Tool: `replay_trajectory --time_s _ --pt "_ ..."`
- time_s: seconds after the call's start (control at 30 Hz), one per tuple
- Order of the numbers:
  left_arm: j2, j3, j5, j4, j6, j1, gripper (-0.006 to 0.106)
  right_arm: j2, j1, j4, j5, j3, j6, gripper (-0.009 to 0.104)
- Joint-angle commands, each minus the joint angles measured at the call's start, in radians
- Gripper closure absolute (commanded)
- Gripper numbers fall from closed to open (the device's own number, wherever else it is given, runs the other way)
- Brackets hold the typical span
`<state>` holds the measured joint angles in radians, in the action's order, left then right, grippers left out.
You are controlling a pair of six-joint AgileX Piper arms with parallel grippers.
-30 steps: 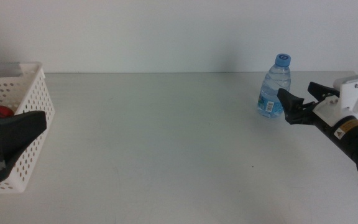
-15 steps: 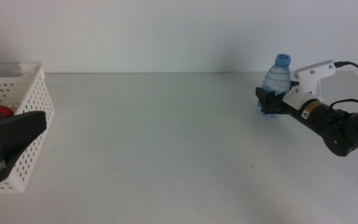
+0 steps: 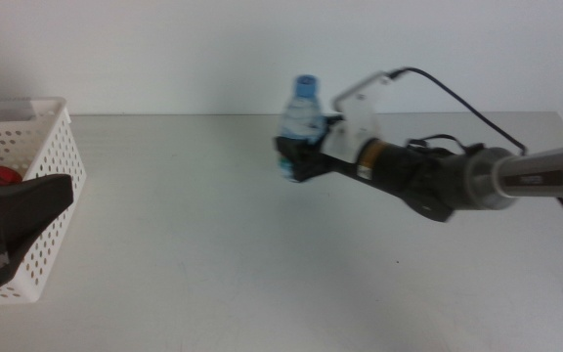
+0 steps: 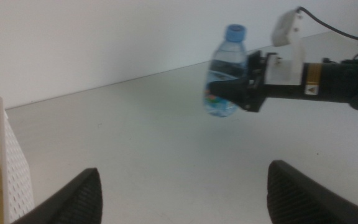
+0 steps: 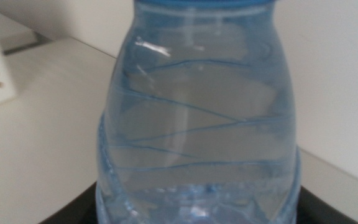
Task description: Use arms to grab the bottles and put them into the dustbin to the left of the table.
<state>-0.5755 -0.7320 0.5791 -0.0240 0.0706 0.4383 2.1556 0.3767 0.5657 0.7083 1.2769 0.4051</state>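
Compared with half a second ago, the right gripper [image 3: 296, 162] has carried the small clear-blue plastic water bottle [image 3: 300, 122] leftward, across the pale grey table [image 3: 213, 244]. Its jaws pinch the bottle's lower part. The left gripper [image 4: 182, 190], spread wide, waits beside the white perforated basket [image 3: 42, 166].

no legible text, water bottle [image 3: 300, 127] label unreadable

I count one water bottle [image 3: 301, 122], one white basket [image 3: 42, 166] with one red thing [image 3: 1, 176] inside it, and one table [image 3: 213, 254]. Two arms show, with two grippers: the right [image 3: 296, 161] and the left [image 3: 13, 230].
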Motion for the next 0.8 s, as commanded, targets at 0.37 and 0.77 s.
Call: replay_trajectory --time_s 0.37,0.77 --pt "-0.002 -0.028 -0.068 0.003 0.006 0.0 0.013 0.104 0.216 0.016 -0.106 0.348 0.008 0.096" --pt "-0.002 -0.028 -0.068 0.003 0.006 0.0 0.013 0.101 0.222 0.039 -0.119 0.309 0.133 0.026"
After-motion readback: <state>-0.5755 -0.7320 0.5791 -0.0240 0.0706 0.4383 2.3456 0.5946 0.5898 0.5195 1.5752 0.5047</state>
